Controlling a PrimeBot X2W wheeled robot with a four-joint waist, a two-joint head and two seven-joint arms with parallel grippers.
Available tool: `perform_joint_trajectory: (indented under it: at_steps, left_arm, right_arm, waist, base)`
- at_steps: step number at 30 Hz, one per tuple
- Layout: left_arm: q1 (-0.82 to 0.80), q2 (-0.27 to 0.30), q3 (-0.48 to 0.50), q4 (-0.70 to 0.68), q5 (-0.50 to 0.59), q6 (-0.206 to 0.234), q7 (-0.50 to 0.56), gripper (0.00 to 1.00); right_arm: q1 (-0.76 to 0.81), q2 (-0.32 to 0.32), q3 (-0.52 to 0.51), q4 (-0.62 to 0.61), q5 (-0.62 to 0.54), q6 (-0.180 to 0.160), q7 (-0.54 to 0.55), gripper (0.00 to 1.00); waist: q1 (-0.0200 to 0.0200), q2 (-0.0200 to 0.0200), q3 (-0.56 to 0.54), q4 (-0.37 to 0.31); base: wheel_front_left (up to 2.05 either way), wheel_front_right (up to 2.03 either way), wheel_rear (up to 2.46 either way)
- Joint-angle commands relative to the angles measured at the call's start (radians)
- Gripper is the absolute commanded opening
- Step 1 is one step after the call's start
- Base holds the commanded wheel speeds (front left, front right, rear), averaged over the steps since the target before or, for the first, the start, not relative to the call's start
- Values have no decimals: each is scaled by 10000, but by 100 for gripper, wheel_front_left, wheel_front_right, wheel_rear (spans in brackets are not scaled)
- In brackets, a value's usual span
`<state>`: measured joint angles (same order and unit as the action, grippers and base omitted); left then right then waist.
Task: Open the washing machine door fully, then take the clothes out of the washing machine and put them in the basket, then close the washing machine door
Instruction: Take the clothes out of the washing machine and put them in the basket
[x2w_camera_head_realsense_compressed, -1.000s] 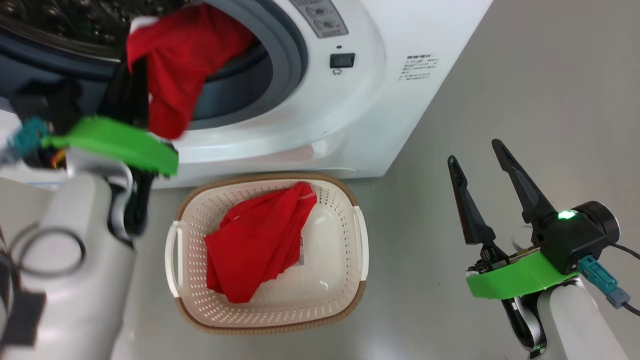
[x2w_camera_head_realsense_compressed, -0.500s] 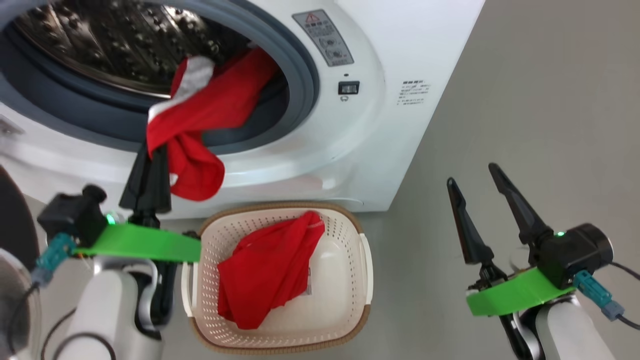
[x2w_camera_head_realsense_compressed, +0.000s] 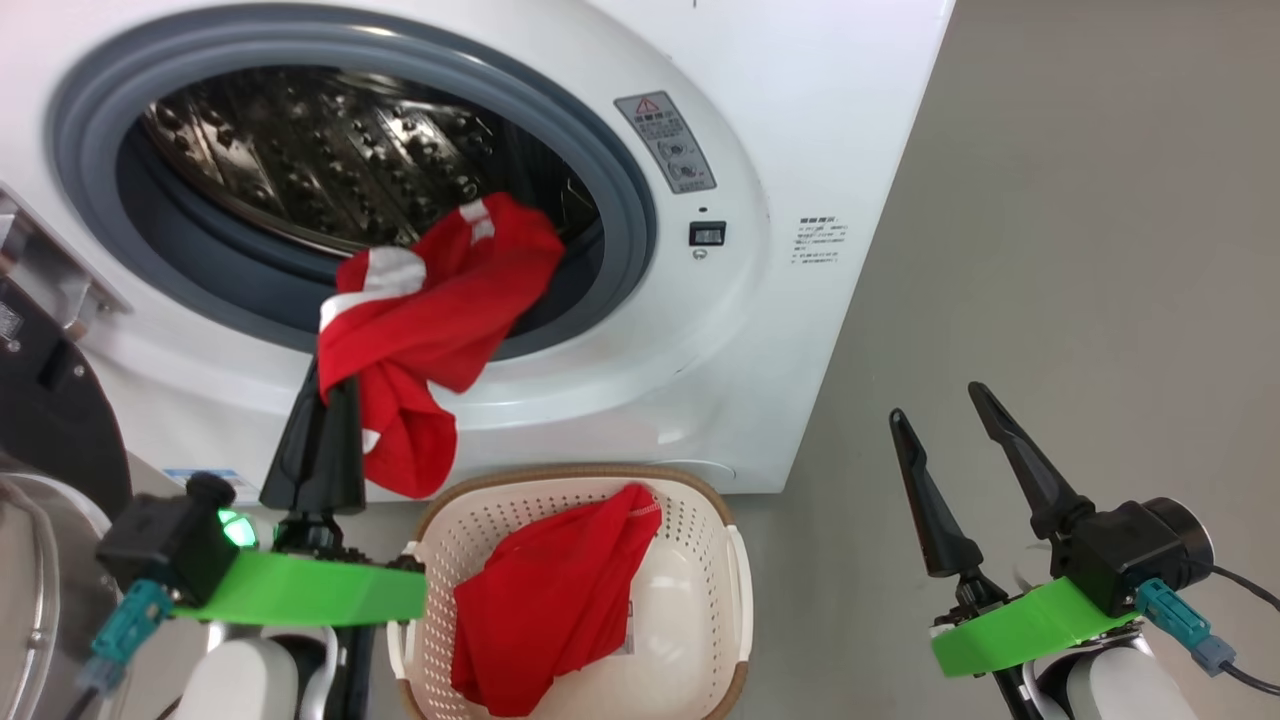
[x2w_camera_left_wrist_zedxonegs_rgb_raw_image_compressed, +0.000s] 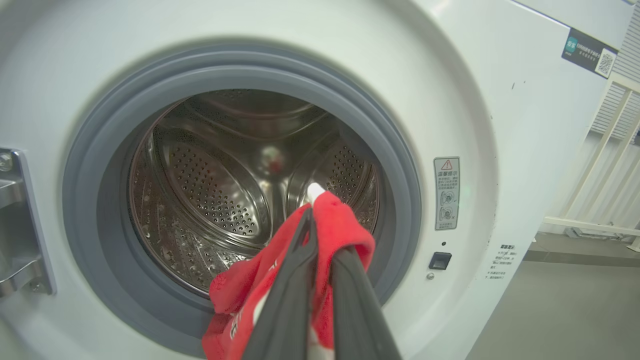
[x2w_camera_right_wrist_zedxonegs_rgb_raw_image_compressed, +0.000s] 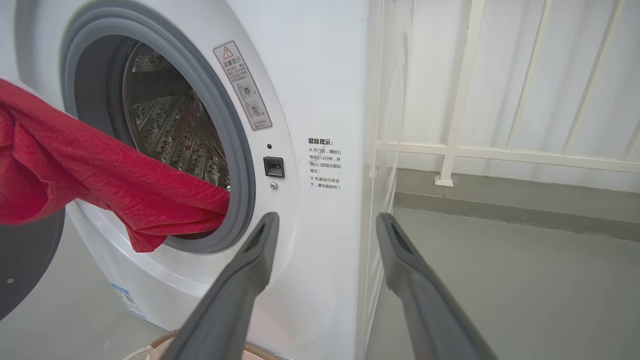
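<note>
Far left in the head view, large round washing machine door (x2w_camera_head_realsense_compressed: 45, 420) of glossy black rim and clear bulging glass, swung wide open below a metal hinge bracket (x2w_camera_head_realsense_compressed: 50, 270). Next right, left claw (x2w_camera_head_realsense_compressed: 330, 385), its two long dark fingers pinched narrow on a fold of a bright red fabric garment (x2w_camera_head_realsense_compressed: 430, 310) with white trim; same grip close up in the left wrist view, claw (x2w_camera_left_wrist_zedxonegs_rgb_raw_image_compressed: 320, 235) clamped on the garment (x2w_camera_left_wrist_zedxonegs_rgb_raw_image_compressed: 345, 225). Garment half out of the big white front-loading washing machine (x2w_camera_head_realsense_compressed: 800, 100): upper end lying over the grey rubber ring (x2w_camera_head_realsense_compressed: 625, 200) at the lower right of the opening, lower end dangling down the white front. Behind it, shiny perforated steel drum (x2w_camera_head_realsense_compressed: 330, 150). Below the opening, on the grey floor (x2w_camera_head_realsense_compressed: 1100, 250), small cream-white plastic basket (x2w_camera_head_realsense_compressed: 700, 520) with perforated sides and brown woven-look rim, close before the machine's foot, its left rim just under the dangling cloth, a second red garment (x2w_camera_head_realsense_compressed: 550, 600) crumpled inside. Right of the opening, grey warning sticker (x2w_camera_head_realsense_compressed: 665, 140) and small black latch slot (x2w_camera_head_realsense_compressed: 707, 234). Far right, right claw (x2w_camera_head_realsense_compressed: 935, 403), fingers spread wide, holding nothing, well apart from machine and basket; in the right wrist view, claw (x2w_camera_right_wrist_zedxonegs_rgb_raw_image_compressed: 327, 220) aimed at the machine's front corner, white railing (x2w_camera_right_wrist_zedxonegs_rgb_raw_image_compressed: 500, 150) beyond.
</note>
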<state>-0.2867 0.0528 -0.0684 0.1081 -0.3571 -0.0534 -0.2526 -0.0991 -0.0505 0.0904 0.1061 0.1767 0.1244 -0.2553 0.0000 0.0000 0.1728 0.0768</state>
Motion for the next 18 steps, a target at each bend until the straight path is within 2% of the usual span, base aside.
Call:
perform_joint_trajectory:
  at_steps: [1,10,14,18]
  left_arm:
    - [44,146,254,-438,134,74,-91,0]
    - [847,71,-165,-1616,-96,371,332,0]
    - [999,37,-359,-1209,-564,331,554,0]
    - [898,4,-704,-224,-1137,240,760,0]
  right_arm:
    - [27,3,252,-228,61,63,-65,100]
    - [92,3,290,-294,65,63,-65,100]
    - [30,3,334,-325,73,63,-65,100]
    - [-59,3,373,-374,97,63,-65,100]
  waist:
    - [0,0,-117,19]
    - [0,0,-183,-42]
    - [0,0,-42,-118]
    - [0,0,188,-205]
  base:
    - [0,0,0]
    - [0,0,0]
    - [0,0,0]
    - [0,0,0]
